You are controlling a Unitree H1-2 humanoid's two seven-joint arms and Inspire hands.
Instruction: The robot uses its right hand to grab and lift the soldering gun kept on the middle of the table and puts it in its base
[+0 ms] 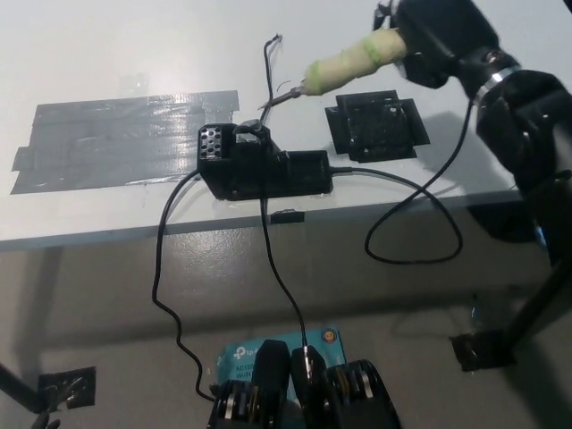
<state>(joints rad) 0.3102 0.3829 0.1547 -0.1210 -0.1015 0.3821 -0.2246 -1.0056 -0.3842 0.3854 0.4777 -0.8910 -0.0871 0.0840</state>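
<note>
My black right hand [438, 40] is shut on the soldering gun [344, 64], whose handle is wrapped in pale yellow-green tape. The gun hangs above the table, tilted, with its metal tip [284, 96] pointing down-left toward the black base [259, 165]. The tip sits just above and to the right of the base's holder ring [248, 130], apart from it. The gun's black cable [416, 214] loops off the table's front edge. My black left hand just shows at the bottom left corner.
A black taped square [375, 123] lies right of the base. A wide patch of grey tape [125, 138] covers the table's left. Cables [165, 286] run from the base down to a teal box [277, 350] on the floor. A thin wire [266, 54] rises behind the base.
</note>
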